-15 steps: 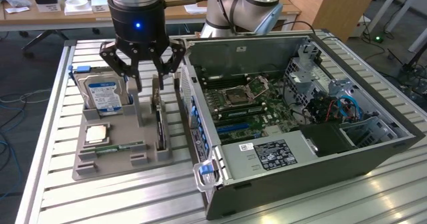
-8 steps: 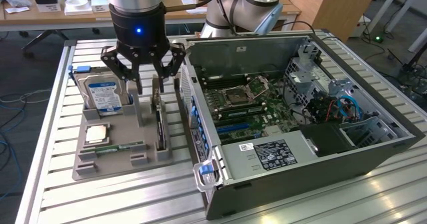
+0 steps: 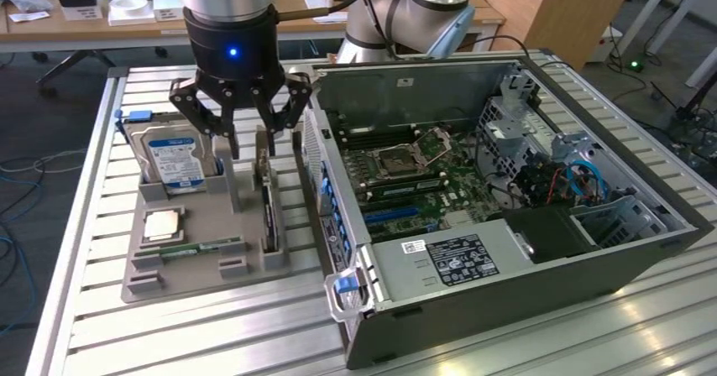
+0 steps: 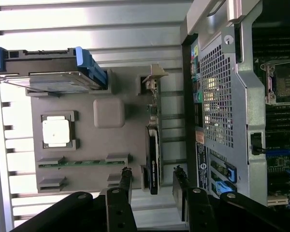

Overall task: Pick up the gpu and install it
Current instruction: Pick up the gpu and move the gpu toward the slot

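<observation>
Wrist view: fingers (image 4: 126,180) part open, empty, either side of the gpu (image 4: 153,157) standing edge-up in the grey holder (image 4: 87,140) beside the PC case (image 4: 222,96); closing off-centre could tilt or jam it.

You face a black claw (image 3: 252,133) with a blue glowing light, a dark gpu (image 3: 267,201) with silver bracket, a grey tray (image 3: 241,221), a blue-and-white labelled hard drive (image 3: 176,162), and a silver ribbed surface (image 3: 201,334).
</observation>
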You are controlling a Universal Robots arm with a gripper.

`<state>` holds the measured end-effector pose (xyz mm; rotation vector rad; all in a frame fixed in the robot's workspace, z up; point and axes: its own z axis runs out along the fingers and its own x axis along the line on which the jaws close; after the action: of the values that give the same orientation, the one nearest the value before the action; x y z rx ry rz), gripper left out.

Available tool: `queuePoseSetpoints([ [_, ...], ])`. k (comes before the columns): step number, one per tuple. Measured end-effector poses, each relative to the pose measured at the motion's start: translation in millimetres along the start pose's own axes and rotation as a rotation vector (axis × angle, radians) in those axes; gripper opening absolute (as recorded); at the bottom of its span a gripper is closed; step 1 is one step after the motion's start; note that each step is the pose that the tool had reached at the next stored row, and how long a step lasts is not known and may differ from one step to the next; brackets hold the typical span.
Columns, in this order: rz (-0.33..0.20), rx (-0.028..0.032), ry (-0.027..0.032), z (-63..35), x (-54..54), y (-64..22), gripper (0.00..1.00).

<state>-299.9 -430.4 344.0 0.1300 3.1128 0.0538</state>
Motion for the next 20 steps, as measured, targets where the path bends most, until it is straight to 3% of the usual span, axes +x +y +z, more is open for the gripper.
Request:
queuePoseSetpoints([
  [20, 0.000, 0.0009, -0.0002, 10.2, 0.2, -0.4, 0.47],
])
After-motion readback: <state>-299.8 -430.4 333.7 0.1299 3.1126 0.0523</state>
